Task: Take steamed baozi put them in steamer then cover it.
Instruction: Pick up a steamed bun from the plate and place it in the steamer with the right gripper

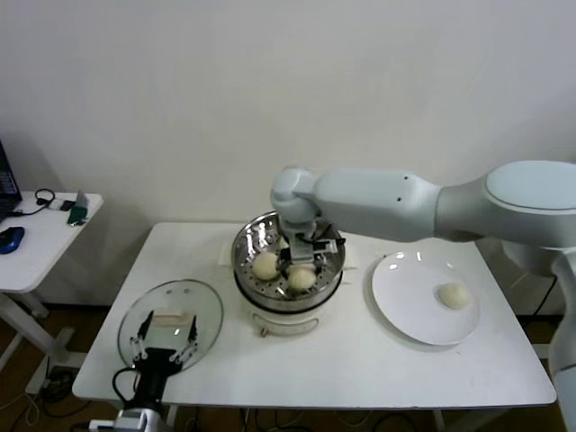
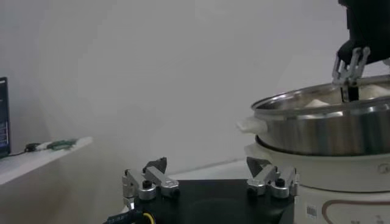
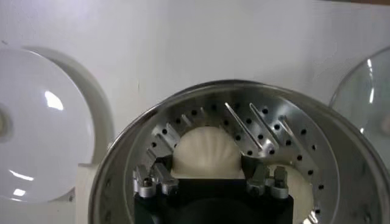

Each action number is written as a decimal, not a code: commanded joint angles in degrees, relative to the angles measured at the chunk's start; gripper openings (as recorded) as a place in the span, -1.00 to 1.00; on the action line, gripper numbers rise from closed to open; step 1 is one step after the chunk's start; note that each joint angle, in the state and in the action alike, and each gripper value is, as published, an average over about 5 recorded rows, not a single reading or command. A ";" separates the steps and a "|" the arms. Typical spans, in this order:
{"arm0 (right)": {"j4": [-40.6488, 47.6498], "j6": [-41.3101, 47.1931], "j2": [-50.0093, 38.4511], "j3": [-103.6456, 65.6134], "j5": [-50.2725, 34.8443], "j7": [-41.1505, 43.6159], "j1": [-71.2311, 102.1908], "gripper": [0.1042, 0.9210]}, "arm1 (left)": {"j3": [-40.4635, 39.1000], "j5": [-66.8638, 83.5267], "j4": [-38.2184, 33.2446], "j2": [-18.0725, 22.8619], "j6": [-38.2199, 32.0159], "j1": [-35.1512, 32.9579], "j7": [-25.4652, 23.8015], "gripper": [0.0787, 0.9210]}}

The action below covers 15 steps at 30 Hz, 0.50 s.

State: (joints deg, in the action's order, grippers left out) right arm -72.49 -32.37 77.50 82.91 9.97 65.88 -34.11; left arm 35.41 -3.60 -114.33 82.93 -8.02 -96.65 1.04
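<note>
The left pincer (image 1: 165,346) hung low at the near left edge of the tabletop (image 1: 342,360), its fingers spread wide and holding nothing. Just beyond it lay the cover (image 1: 171,317), flat on the tabletop with its white handle up, close to that near-left corner and apart from the steamer (image 1: 286,279).

In the middle stood the steamer, open-topped, with bare tabletop in front of it and to both sides. The right pincer (image 1: 304,255) reached down into the pot from above. In the right wrist view a steamed baozi (image 3: 207,152) sat on the perforated tray right between the fingers (image 3: 159,178), which stood either side of it; I could not tell whether they gripped it or had let go. From the head view two more buns (image 1: 266,265) rested on the tray, one left of the pincer and one partly hidden behind it.

To the right, a white plate (image 1: 409,310) carried one last bun (image 1: 454,295), well apart from the steamer and short of the tabletop's right edge.
</note>
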 commanded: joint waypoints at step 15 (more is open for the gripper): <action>-2.61 1.12 -0.17 -1.41 2.19 0.01 1.03 0.74 | -0.34 -0.27 0.24 0.15 0.07 0.42 0.00 0.77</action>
State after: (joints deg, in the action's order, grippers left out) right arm -74.57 -31.78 77.64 82.13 11.22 65.64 -33.10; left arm 35.10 -3.83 -114.08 83.03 -7.92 -96.19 1.04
